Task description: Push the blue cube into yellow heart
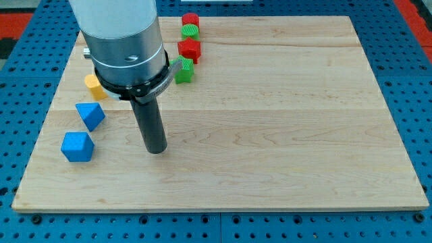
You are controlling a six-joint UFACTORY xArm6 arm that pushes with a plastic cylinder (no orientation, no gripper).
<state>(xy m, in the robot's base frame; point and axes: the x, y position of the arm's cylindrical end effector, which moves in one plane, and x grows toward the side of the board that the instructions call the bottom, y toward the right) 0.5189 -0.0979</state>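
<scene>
The blue cube (76, 146) lies near the board's left edge, toward the view's bottom. A blue triangular block (90, 115) sits just above it. A yellow block (94, 87), partly hidden behind the arm, lies above that; its shape cannot be made out. My tip (156, 150) rests on the board to the right of the blue cube, well apart from it, at about the same height in the view.
A red block (191, 19), a green block (191, 31), a red block (190, 49) and a green block (183, 70) form a column near the top. The arm's grey body (121, 40) covers the upper left. The wooden board (283, 121) sits on a blue pegboard.
</scene>
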